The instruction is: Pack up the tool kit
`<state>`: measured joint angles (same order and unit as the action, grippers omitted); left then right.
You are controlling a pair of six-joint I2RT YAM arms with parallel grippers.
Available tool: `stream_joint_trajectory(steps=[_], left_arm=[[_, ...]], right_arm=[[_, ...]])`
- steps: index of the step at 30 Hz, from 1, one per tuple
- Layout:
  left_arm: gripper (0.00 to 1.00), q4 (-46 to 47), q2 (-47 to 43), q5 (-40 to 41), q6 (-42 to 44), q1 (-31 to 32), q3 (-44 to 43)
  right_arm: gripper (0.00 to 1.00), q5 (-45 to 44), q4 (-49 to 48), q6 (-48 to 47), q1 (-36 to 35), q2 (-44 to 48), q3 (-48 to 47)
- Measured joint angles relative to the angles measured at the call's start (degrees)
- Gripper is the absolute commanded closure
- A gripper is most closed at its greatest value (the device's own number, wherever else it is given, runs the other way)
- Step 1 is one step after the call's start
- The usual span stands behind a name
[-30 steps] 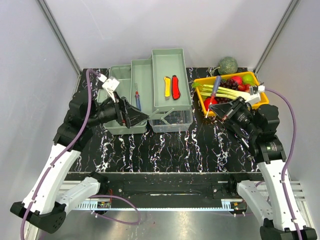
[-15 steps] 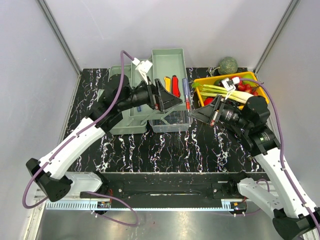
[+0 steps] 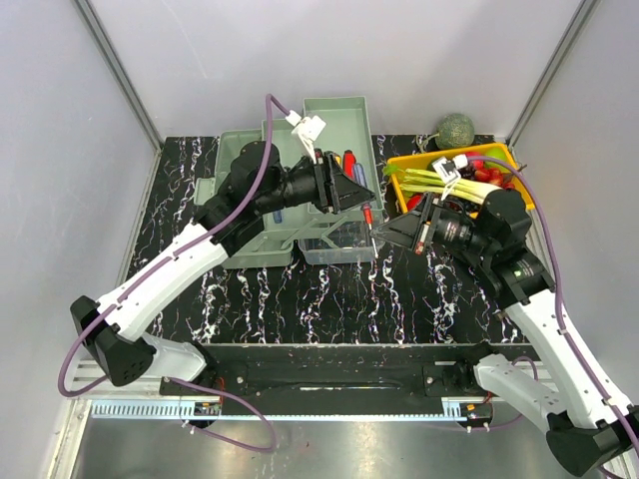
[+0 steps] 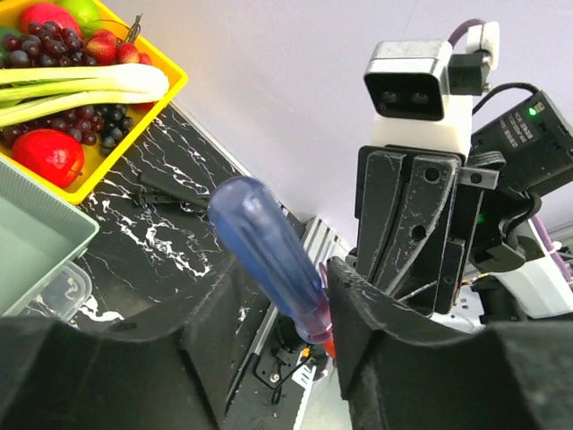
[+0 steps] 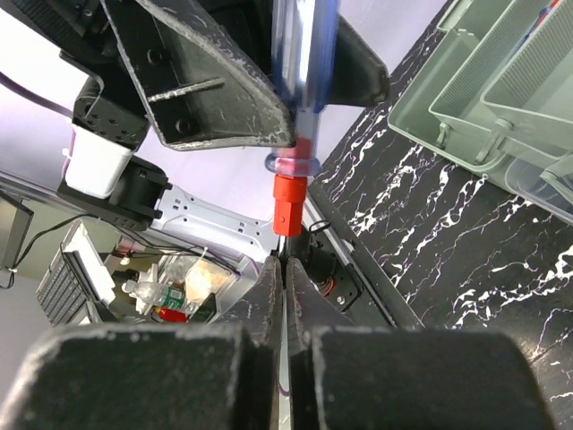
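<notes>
The screwdriver (image 4: 269,251) — translucent blue plastic handle, red collar, thin steel shaft — hangs in the air between the two arms, just in front of the open pale grey-green plastic toolbox (image 3: 339,115) with its fold-out trays. The right gripper (image 5: 284,269) is pinched closed on the bare shaft below the collar, and the left gripper (image 3: 349,192) has its fingers closing on both sides of the handle. It looks light and rigid, but the glossy handle and round shaft could twist or slip, so the fat handle is the safer hold. A red utility knife (image 3: 349,160) already lies in the upper tray and will need avoiding. The orange-yellow plastic tray (image 3: 496,152) of fruit and vegetables sits close on the right — not part of the kit — on the black marbled table (image 3: 300,289).
</notes>
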<state>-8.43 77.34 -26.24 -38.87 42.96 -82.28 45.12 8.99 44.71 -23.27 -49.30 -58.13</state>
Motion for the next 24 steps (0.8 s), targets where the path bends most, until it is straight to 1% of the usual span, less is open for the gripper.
stream_joint_trajectory(steps=[1, 3, 4, 5, 6, 7, 8, 9, 11, 15, 18, 21, 24], left_arm=[[0.74, 0.1, 0.2, -0.1, 0.0, 0.0, -0.2], [0.94, 0.2, 0.2, -0.3, 0.0, 0.2, -0.2], [1.0, 0.8, 0.2, -0.8, -1.1, 0.3, -0.3], [1.0, 1.3, 0.2, -1.3, -1.3, 0.7, -0.8], [1.0, 1.1, 0.2, -1.1, -0.9, 1.1, -1.1], [1.0, 0.6, 0.1, -1.0, -0.3, 1.2, -1.4], [1.0, 0.2, 0.2, -0.5, 0.2, 1.1, -1.4], [1.0, -0.6, 0.2, 0.0, 1.0, 0.9, -1.4], [1.0, -3.9, 0.3, 1.5, 2.7, 0.3, -2.2], [0.99, -9.5, 0.3, 3.4, 5.4, -2.8, -3.7], [0.94, -14.0, 0.1, 3.7, 7.1, -9.1, -4.3], [0.93, -20.0, 0.2, 4.1, 9.2, -17.6, -5.7], [0.92, -25.0, 0.8, 4.7, 11.6, -25.0, -8.0]], right_arm=[[1.0, 0.0, 0.1, 0.0, 0.0, -0.3, 0.0], [1.0, 0.0, 0.6, -0.2, 0.0, -0.7, 0.0], [0.97, -0.5, 1.0, -0.9, -0.1, -0.8, 0.0], [0.81, -1.1, 1.7, -1.3, -0.1, -1.2, 0.1], [0.46, -1.0, 1.9, -1.5, -0.1, -1.6, 0.1], [0.24, -1.2, 2.0, -1.4, -0.2, -1.6, 0.1], [0.11, -1.5, 2.5, -1.4, -0.2, -1.5, -0.1], [0.02, -2.4, 3.5, -2.0, -0.4, -1.2, -0.2], [0.01, -4.4, 5.1, -2.5, -0.4, -0.8, -0.5], [0.01, -12.7, 10.5, -3.4, -0.4, 1.1, -0.8], [0.01, -21.2, 15.8, -2.9, -0.4, 2.7, -1.2], [0.01, -29.4, 20.3, -1.3, -0.4, 4.5, -1.1], [0.01, -35.3, 22.5, 0.7, -0.4, 7.5, 0.4]])
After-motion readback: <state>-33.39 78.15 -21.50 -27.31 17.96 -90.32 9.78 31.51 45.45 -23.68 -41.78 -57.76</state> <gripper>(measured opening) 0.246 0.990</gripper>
